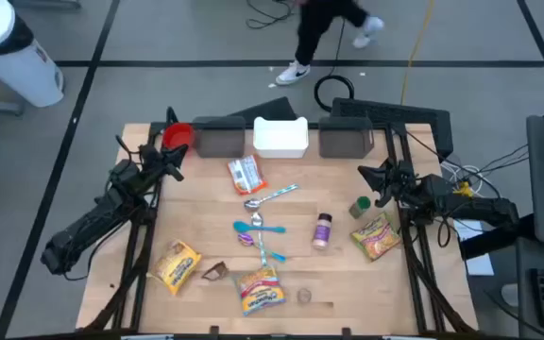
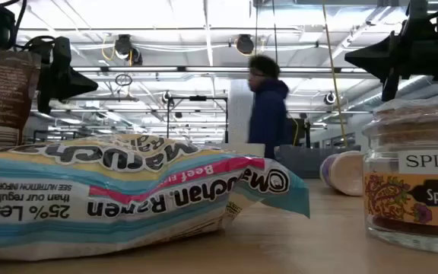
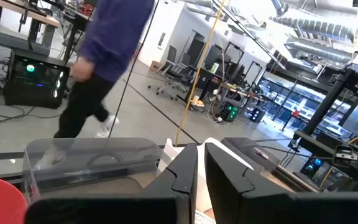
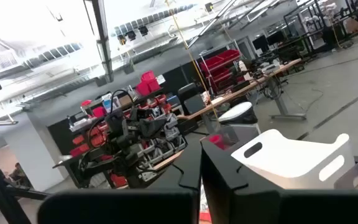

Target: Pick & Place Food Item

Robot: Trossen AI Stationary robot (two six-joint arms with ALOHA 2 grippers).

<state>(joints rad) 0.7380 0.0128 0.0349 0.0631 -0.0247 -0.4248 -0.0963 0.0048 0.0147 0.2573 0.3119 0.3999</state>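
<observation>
Several food items lie on the wooden table (image 1: 196, 217): ramen packs (image 1: 178, 264) (image 1: 260, 288) (image 1: 378, 236), a snack pack (image 1: 246, 175), a spice jar (image 1: 322, 229) and a small green jar (image 1: 359, 206). One ramen pack (image 2: 128, 194) lies flat close to the low camera, beside a spice jar (image 2: 417, 183). My left gripper (image 1: 171, 153) hangs shut above the table's far left, near a red bowl (image 1: 178, 135). My right gripper (image 1: 371, 177) hangs shut above the right side, above the green jar. Neither gripper has anything between its fingers (image 3: 185, 171) (image 4: 219, 168).
At the far edge stand two clear bins (image 1: 220, 140) (image 1: 345, 140) with a white bin (image 1: 280, 137) between them. Spoons (image 1: 263, 227) lie mid-table, a brown packet (image 1: 215, 271) and a small jar (image 1: 304, 296) near the front. A person (image 1: 329, 28) walks beyond the table.
</observation>
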